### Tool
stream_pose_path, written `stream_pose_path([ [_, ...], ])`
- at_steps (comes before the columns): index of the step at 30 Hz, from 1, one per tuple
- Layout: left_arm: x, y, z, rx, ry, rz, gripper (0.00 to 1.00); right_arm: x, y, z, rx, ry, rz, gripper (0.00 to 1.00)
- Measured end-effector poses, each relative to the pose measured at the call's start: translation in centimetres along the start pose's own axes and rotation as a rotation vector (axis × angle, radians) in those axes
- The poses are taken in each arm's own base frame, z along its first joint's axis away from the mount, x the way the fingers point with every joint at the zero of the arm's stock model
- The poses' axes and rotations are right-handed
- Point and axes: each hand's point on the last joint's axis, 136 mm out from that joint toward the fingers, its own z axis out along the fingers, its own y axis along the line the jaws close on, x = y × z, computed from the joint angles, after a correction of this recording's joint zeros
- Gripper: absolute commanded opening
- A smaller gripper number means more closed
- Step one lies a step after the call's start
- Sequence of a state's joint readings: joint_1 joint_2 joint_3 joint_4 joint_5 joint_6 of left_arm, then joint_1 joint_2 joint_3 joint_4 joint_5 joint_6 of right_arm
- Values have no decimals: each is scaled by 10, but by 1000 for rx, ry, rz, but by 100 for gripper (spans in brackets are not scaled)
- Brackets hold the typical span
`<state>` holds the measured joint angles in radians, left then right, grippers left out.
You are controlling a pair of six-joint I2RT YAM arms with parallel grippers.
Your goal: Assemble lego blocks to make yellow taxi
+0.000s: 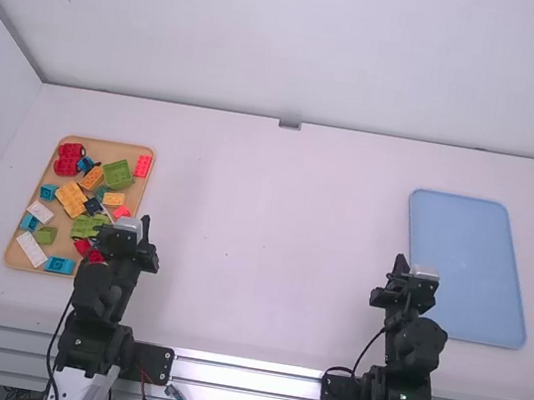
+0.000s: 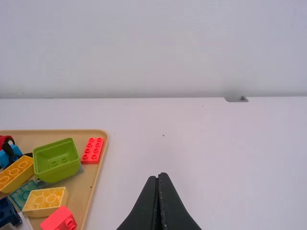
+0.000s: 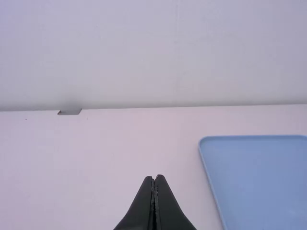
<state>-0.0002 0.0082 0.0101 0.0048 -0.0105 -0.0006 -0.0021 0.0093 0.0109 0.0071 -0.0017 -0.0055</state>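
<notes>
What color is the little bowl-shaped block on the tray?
The bowl-shaped block is green, clearest in the left wrist view.

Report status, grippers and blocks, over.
Both grippers shut: left beside block tray, right near blue tray. Yellow blocks crowded among other colours. Taxi not started.

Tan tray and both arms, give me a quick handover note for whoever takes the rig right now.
Left gripper: jaws shut, nothing held, by the tan tray's right edge.
Right gripper: jaws shut, nothing held, near the blue tray.
Parts: yellow blocks lie jumbled in the tan tray, among other colours.
Done: no assembled taxi to be seen.
Left: likely the whole build, from picking out the yellow blocks to joining them into the taxi.
</notes>
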Motion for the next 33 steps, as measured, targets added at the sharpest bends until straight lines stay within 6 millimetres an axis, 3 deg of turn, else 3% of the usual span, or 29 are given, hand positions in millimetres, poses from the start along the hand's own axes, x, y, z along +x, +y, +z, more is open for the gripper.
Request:
stream_pose_path([
  [15,8,0,1,-1,64,1,11,10,0,2,-3,67,-3,11],
  [23,-11,5,1,-31,82,-9,22,-8,1,5,-7,105,-5,22],
  [33,-34,19,3,-119,272,-67,41,-33,2,16,-18,182,-23,41],
])
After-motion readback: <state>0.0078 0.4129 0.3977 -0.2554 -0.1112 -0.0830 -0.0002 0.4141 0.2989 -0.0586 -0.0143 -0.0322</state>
